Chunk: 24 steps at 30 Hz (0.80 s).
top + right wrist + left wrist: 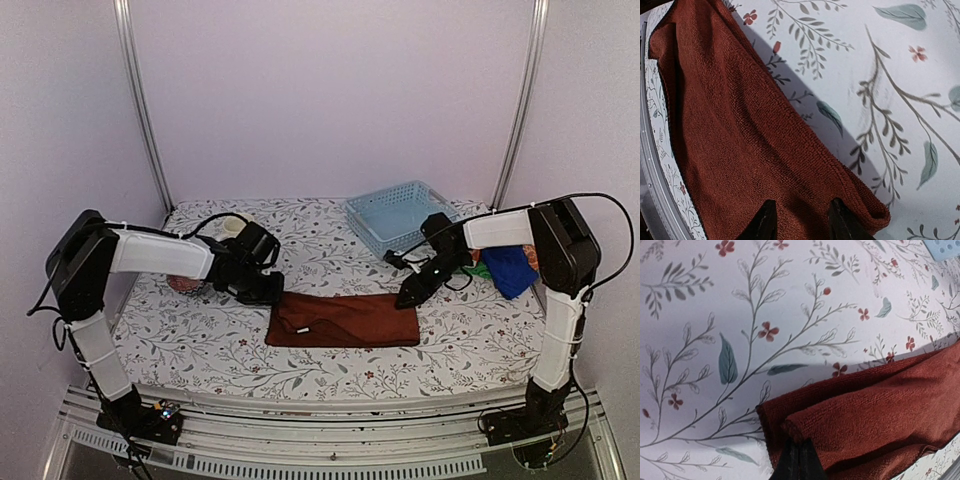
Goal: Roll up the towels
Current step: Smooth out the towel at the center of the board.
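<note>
A dark rust-brown towel (345, 320) lies folded in a long strip at the table's middle. My left gripper (268, 290) is at its far left corner; in the left wrist view the fingers (797, 460) are shut together on a folded edge of the towel (875, 410). My right gripper (410, 293) is at the far right corner; in the right wrist view it (801, 220) is open, its fingertips (765, 222) resting on the towel (730, 130) near its corner. A royal-blue towel (510, 270) lies bunched at the right with a green one (479, 270) beside it.
A pale blue lattice basket (400, 212) stands at the back right, just behind my right arm. A cream round object (235, 226) sits at the back left, and a reddish item (184, 285) lies under my left arm. Metal posts stand at both back corners.
</note>
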Tool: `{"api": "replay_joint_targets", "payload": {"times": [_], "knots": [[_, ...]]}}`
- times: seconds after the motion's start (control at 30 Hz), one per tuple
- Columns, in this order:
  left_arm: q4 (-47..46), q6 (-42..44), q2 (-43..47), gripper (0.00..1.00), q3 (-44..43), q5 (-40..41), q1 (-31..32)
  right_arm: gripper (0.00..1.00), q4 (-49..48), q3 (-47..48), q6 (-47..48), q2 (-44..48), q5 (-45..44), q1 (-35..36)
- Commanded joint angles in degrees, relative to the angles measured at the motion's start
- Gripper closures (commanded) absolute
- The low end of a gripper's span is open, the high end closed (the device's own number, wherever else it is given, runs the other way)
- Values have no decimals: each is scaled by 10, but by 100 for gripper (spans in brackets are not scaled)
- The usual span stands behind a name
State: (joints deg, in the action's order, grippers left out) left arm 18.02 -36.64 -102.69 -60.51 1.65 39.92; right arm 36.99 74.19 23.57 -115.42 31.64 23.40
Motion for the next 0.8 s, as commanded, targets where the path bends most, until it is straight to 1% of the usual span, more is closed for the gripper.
{"api": "replay_joint_targets", "payload": {"times": [0.0, 0.13, 0.23, 0.27, 0.33, 0.37, 0.4, 0.47, 0.57, 0.67, 0.77], "knots": [[-20, 48, -31, 100, -54, -1, -9, 62, 25, -58, -25, 21, -79, -39], [-39, 72, -60, 100, -85, -5, -20, 62, 53, -73, -15, 55, -70, -53], [-46, 78, -81, 100, -109, -21, -34, 61, 70, -70, 2, 84, -18, -53], [-38, 79, -89, 92, -120, -27, -38, 59, 73, -66, 10, 92, -1, -53], [-22, 78, -94, 70, -136, -20, -42, 56, 77, -54, 23, 102, 23, -53], [-20, 76, -91, 64, -136, -13, -42, 55, 75, -53, 28, 104, 24, -53], [-20, 73, -82, 60, -134, -8, -42, 55, 76, -28, 29, 104, 22, -53], [-15, 55, -59, 57, -120, -4, -42, 54, 80, -6, 35, 101, 20, -53], [-8, 15, -8, 57, -76, -10, -34, 54, 71, 9, 36, 99, 27, -53], [-25, -22, 46, 59, -18, -41, -18, 54, 32, -1, 44, 98, 60, -52], [-57, -51, 67, 57, 24, -97, -12, 54, 2, -13, 44, 89, 101, -53]]}}
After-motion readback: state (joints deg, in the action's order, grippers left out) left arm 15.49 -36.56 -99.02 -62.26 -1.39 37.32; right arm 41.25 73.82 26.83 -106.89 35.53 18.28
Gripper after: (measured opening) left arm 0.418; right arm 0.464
